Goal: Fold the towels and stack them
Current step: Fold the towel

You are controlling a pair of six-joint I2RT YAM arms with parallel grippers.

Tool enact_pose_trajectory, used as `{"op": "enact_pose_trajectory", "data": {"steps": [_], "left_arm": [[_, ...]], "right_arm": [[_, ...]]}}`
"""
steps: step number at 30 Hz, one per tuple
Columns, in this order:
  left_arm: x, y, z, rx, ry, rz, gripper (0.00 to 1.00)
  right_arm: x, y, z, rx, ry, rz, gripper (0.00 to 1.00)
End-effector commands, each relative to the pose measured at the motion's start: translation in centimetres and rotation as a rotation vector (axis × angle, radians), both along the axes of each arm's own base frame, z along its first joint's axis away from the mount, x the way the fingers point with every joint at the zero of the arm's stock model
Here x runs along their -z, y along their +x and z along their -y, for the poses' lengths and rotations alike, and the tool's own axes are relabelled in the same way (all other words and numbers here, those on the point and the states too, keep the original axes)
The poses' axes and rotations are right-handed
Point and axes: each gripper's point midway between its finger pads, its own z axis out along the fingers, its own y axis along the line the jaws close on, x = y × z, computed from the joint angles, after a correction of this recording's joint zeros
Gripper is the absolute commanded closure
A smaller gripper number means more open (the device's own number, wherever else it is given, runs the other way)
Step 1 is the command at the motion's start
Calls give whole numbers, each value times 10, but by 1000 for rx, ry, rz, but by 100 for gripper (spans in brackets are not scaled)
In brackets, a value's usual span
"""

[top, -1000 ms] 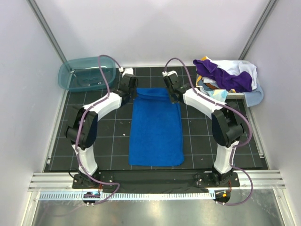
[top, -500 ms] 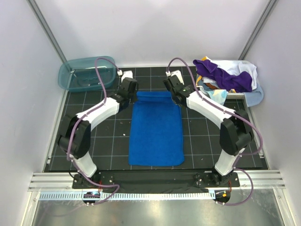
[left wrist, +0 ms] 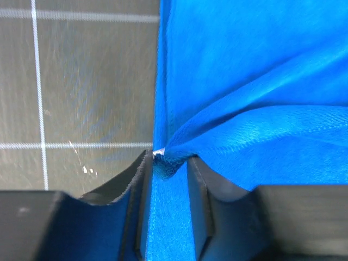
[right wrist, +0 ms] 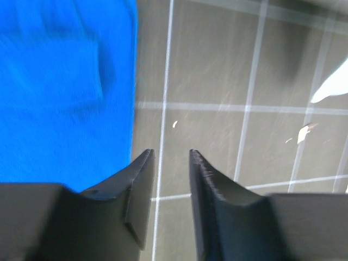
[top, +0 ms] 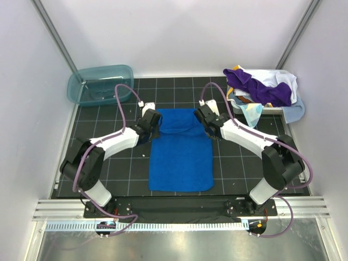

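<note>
At the middle of the table (top: 234, 163), your blue towel (top: 180, 157) lies flat, its far end doubled over a short way. Left hand (left wrist: 167, 163): narrow gap, far-left corner sitting between the fingers, not visibly pinched. Right hand (right wrist: 171, 163): parted, empty, just beside the far-right edge. First fold looks half-made. Next, you'd want both corners gripped and carried evenly toward you. The other towels (top: 261, 87) sit heaped at the far right.

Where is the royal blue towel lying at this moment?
In the top view the royal blue towel lies at the middle of the black mat, with the teal tub far left of it and the towel pile far right.
</note>
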Motion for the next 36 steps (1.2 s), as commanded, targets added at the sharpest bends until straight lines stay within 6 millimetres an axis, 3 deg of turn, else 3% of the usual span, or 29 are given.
{"op": "enact_pose_trajectory", "data": {"steps": [1,4,9,14,19,20,22,23,26,28,36], "left_arm": [[-31,8,9,-30,-113,88,63],[-34,2,6,-53,-137,84,61],[-42,-9,10,-36,-184,63,60],[-33,-17,8,-23,-165,24,67],[-30,-21,6,-73,-194,-7,58],[-30,-22,8,-89,-214,-17,55],[-31,-22,6,-127,-226,-28,48],[-30,-24,6,-141,-234,-41,47],[-28,-26,10,-172,-293,-66,40],[-28,-25,17,-185,-356,-76,38],[-24,-18,14,-265,-460,-93,36]], "right_arm": [[3,-5,-15,48,157,36,58],[12,-6,-27,71,258,7,57],[5,9,-48,87,405,16,55],[-11,33,-66,92,451,45,54],[-16,63,-92,100,508,38,54],[-6,65,-94,114,505,19,54],[-6,74,-97,129,509,24,52],[5,77,-97,141,496,10,51],[11,84,-95,170,507,5,50],[20,87,-96,191,536,-8,50],[39,90,-95,234,553,-29,50]]}}
